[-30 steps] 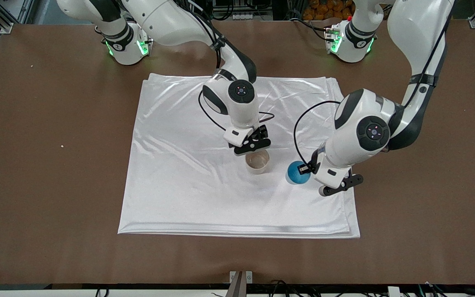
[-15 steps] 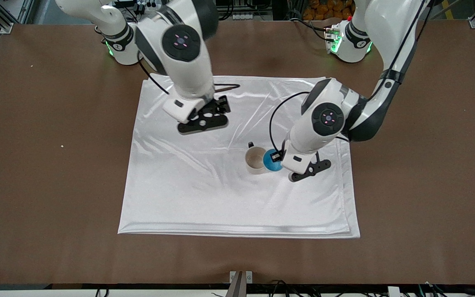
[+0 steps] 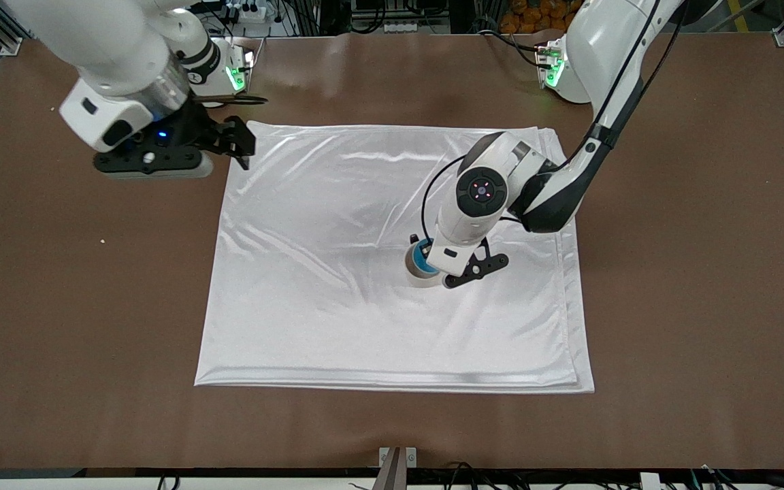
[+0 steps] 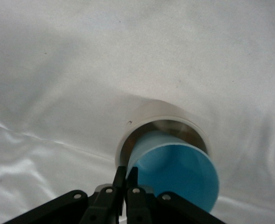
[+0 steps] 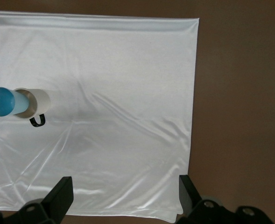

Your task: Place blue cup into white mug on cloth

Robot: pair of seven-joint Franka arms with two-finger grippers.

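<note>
The white mug (image 3: 420, 278) stands upright on the cloth (image 3: 310, 306), near its middle. The blue cup (image 3: 420, 258) sits tilted with its lower part inside the mug. My left gripper (image 3: 426, 263) is shut on the cup's rim. In the left wrist view the fingertips (image 4: 121, 175) pinch the wall of the blue cup (image 4: 174, 172), whose base is in the mug (image 4: 149, 114). My right gripper (image 3: 239, 143) is open and empty, up over the cloth's corner nearest the right arm's base. The right wrist view shows the mug (image 5: 40, 99), the cup (image 5: 6, 102) and the open right gripper (image 5: 123, 193).
The brown table (image 3: 691, 286) surrounds the cloth on all sides. The cloth (image 5: 128, 70) has soft wrinkles round the mug. A small pale speck (image 3: 102, 240) lies on the table toward the right arm's end.
My left gripper has carried the blue cup sideways from beside the mug to over it and lowered it partly in. My right arm has drawn back from the mug toward its base.
</note>
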